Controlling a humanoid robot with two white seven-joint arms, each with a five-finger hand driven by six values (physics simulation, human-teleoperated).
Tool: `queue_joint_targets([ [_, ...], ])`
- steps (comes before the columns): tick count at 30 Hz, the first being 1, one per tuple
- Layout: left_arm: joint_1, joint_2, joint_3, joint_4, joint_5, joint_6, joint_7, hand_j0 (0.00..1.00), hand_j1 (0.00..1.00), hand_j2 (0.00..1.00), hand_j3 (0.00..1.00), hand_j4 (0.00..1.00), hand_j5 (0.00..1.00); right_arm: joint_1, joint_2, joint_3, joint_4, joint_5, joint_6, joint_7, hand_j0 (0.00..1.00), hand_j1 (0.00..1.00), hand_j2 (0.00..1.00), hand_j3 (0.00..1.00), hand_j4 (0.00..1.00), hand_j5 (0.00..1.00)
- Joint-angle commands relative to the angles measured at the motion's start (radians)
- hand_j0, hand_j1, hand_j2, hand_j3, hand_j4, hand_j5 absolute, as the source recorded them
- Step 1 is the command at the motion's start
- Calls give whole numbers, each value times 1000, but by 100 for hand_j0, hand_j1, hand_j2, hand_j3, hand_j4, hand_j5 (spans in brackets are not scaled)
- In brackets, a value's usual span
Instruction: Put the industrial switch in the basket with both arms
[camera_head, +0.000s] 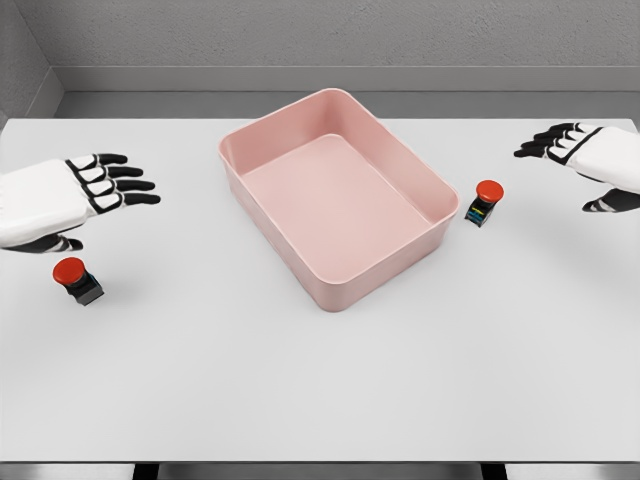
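Seen from the head camera: a white table (320, 400) with a pink rectangular basket (290, 255) set at an angle near its middle, nothing inside.

Two industrial switches on the tabletop, both outside the basket. Left switch (75, 278): red mushroom button on a dark body, tilted, well to the left of the basket, near the table's left edge. Right switch (484, 203): red button on a dark body with small coloured markings, just beside the basket's right wall, touching or nearly so; could not tell which.

Left hand (75, 195) reached in from the left edge, white with black finger segments, fingers extended and slightly spread toward the basket, thumb tucked below, gripping nothing. Hovered just above and behind the left switch in the frame, apart from it, no contact.

Right hand (590, 160) entered from the right edge, fingers stretched out toward the left, thumb hanging lower, likewise holding nothing. Sat to the right of and farther back than the right switch, clearly apart from it, with bare tabletop between.
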Motion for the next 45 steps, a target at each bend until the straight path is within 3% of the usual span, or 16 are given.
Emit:
queue_joint_targets([
  [1, 0, -3, 0, 0, 7, 0, -4, 100, 100, 100, 100, 100, 100, 0, -1, -1, -2, -6, 1, 2, 100, 100, 100, 100, 100, 100],
  [5, -12, -4, 0, 0, 5, 0, -15, 100, 100, 100, 100, 100, 100, 3, 44, -5, 11, -7, 1, -10, 100, 100, 100, 100, 100, 100],
  [7, -32, 4, 3, 1, 2, 0, -114, 100, 100, 100, 100, 100, 100, 3, 45, -4, 29, -13, 1, -27, 100, 100, 100, 100, 100, 100],
  [9, -34, 13, 2, 3, -34, 0, -185, 100, 100, 100, 100, 100, 100, 5, 58, -2, 61, -12, 1, -131, 100, 100, 100, 100, 100, 100],
  [12, -34, 34, -29, 8, -139, 0, -191, 100, 100, 100, 100, 100, 100, 18, 58, -1, 100, -13, 1, -194, 100, 100, 100, 100, 100, 100],
  [14, -35, 76, -25, 20, -142, 0, -191, 100, 100, 100, 100, 100, 100, 37, 59, 1, 104, -13, 1, -246, 100, 100, 100, 100, 100, 100],
  [19, -44, 85, -21, 20, -142, 0, -193, 100, 100, 100, 100, 100, 100, 60, 116, 11, 112, -13, 1, -306, 100, 100, 100, 100, 100, 100],
  [20, -41, 83, -28, 21, -147, 0, -193, 100, 100, 100, 100, 100, 100, 61, 125, 13, 112, -13, 1, -306, 100, 100, 100, 100, 100, 100],
  [23, -38, 70, -160, 21, -174, 0, -190, 100, 100, 100, 100, 100, 100, 64, 157, 15, 117, -3, 1, -294, 100, 100, 100, 100, 100, 100],
  [24, -37, 70, -167, 21, -174, 0, -190, 100, 100, 100, 100, 100, 100, 64, 157, 28, 117, 0, 1, -291, 100, 100, 100, 100, 100, 100],
  [31, -40, 77, -167, 67, -179, 0, -187, 100, 100, 100, 100, 100, 100, 43, 151, 77, 195, 2, 1, -289, 97, 97, 97, 97, 97, 97],
  [45, -31, 23, -167, 94, -167, 0, -177, 100, 100, 100, 100, 100, 100, 37, 233, 102, 227, 27, 1, -291, 91, 91, 91, 91, 91, 91],
])
